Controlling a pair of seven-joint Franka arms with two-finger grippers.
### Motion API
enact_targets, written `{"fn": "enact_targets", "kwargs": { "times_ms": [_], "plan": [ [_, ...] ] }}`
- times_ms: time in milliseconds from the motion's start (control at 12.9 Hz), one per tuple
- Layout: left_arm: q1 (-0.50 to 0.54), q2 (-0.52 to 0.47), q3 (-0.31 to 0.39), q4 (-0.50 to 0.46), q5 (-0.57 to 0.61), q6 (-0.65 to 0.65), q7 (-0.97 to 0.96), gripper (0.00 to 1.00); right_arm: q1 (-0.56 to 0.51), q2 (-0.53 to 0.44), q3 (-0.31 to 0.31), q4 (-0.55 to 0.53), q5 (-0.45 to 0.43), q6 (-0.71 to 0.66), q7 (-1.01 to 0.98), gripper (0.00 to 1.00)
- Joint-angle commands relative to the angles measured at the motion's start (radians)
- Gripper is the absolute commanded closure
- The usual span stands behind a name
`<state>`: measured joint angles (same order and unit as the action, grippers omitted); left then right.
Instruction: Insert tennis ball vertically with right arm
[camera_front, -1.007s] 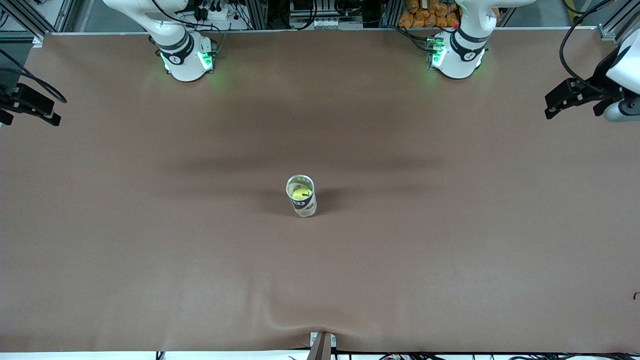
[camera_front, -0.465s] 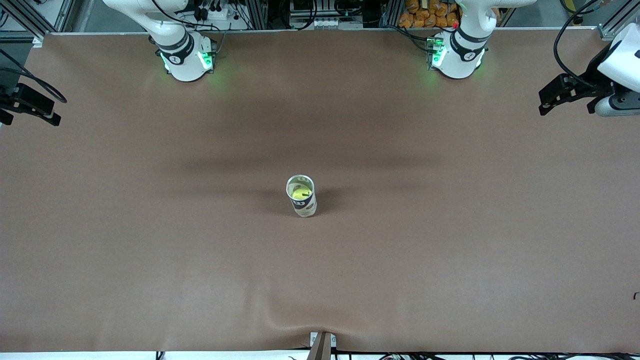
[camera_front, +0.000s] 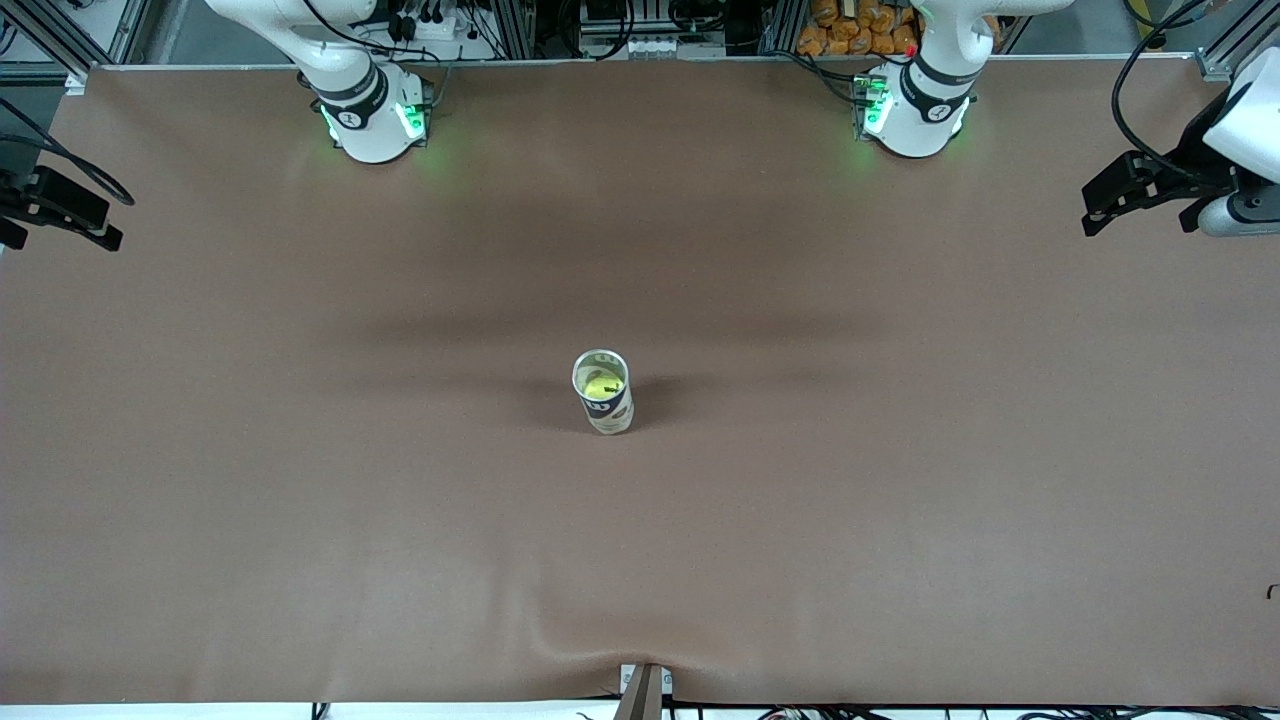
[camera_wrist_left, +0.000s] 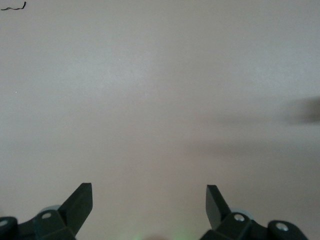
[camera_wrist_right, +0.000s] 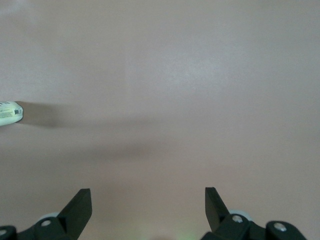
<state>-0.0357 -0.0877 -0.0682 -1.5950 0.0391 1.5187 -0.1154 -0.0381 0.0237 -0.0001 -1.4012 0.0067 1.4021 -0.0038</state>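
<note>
A white and dark tennis can (camera_front: 608, 410) stands upright in the middle of the brown table, its mouth open upward. A yellow tennis ball (camera_front: 603, 384) sits inside it, below the rim. My right gripper (camera_front: 95, 225) hangs open and empty over the table edge at the right arm's end, well away from the can. Its wrist view shows open fingers (camera_wrist_right: 148, 192) over bare table and a sliver of the can (camera_wrist_right: 10, 112). My left gripper (camera_front: 1090, 208) is open and empty over the left arm's end; its wrist view (camera_wrist_left: 149, 189) shows only bare table.
The brown table cover (camera_front: 300, 450) has a wrinkle near the front edge by a small clamp (camera_front: 645, 685). The two arm bases (camera_front: 372, 115) (camera_front: 915, 110) stand along the table edge farthest from the front camera.
The left gripper has barely shifted at its end of the table. The right gripper, the can and the ball have not moved.
</note>
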Motion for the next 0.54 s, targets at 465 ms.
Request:
{"fn": "enact_targets", "kwargs": {
  "times_ms": [465],
  "plan": [
    [-0.003, 0.026, 0.004, 0.030, -0.030, -0.020, 0.017, 0.00, -0.019, -0.015, 0.009, -0.009, 0.015, -0.011, -0.013, 0.00]
  ]
}}
